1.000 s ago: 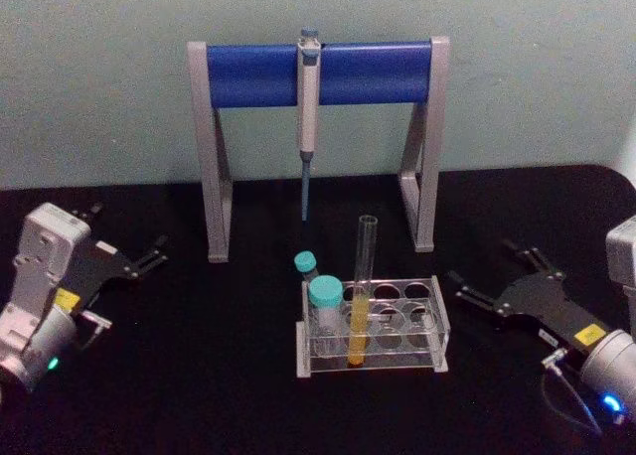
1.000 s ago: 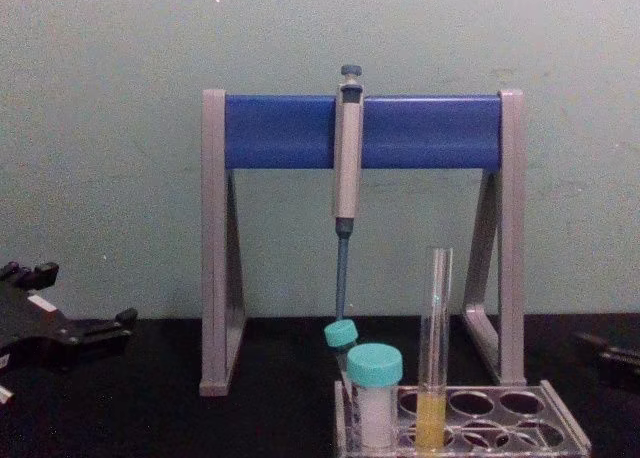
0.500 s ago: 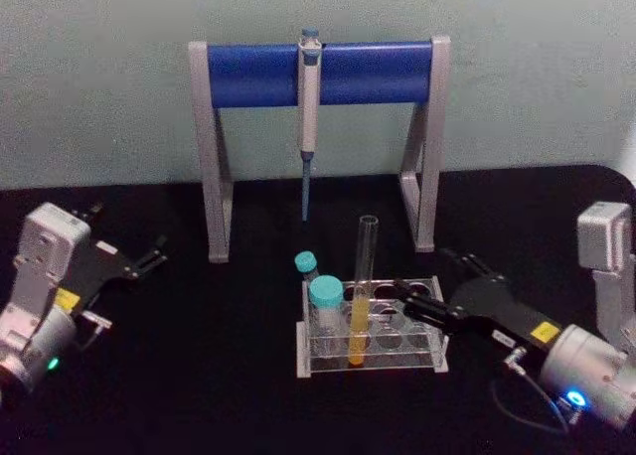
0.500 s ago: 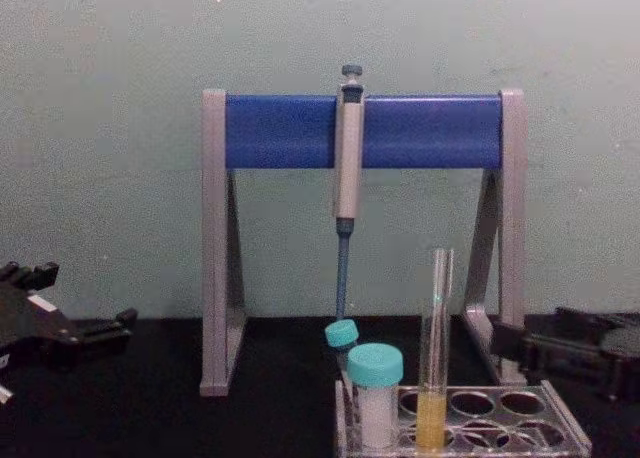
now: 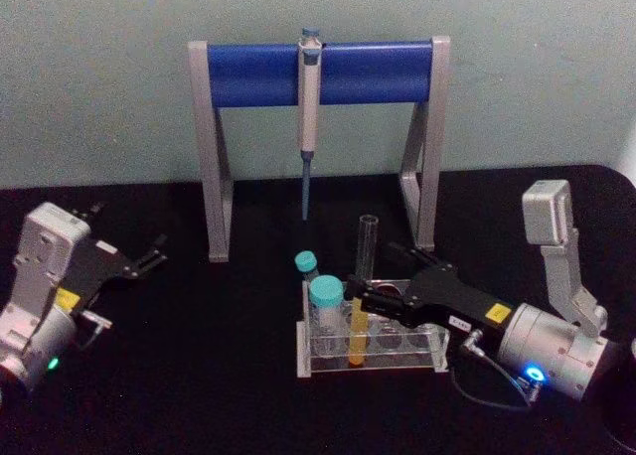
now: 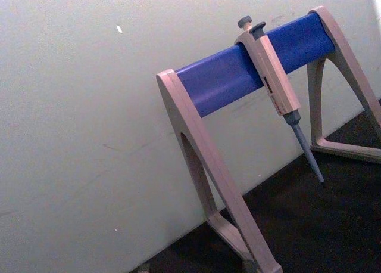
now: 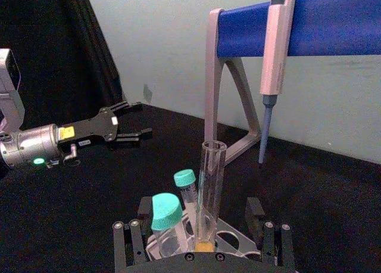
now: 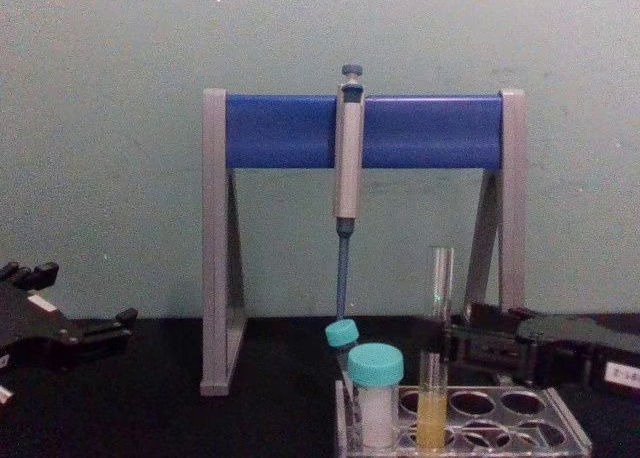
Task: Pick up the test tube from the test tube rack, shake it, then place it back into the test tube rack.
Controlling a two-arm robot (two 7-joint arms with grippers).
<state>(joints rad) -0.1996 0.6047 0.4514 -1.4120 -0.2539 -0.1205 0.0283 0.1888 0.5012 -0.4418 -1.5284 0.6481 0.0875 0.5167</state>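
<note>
Bracketing the test tube (image 5: pixel 367 238) w/ my right gripper (image 5: pixel 370 276), jaws wide open, holding nothing; tube upright in test tube rack (image 5: pixel 437 354) near row, so lift, shake & return all remain, left gripper (image 5: pixel 151 257) idle, open, far left.

Head view: high, near side, looking forward and down over the whole black table (image 5: pixel 199 376) to the far wall (image 5: pixel 99 77).
Chest view: low, near side, level across the table; pipette stand (image 8: pixel 280 131) face-on.
Left wrist view: left side, tilted, facing stand and wall.
Right wrist view: right side, close behind the test tube (image 7: pixel 209 189), facing left.
Shared: the stand, in all four.
</note>
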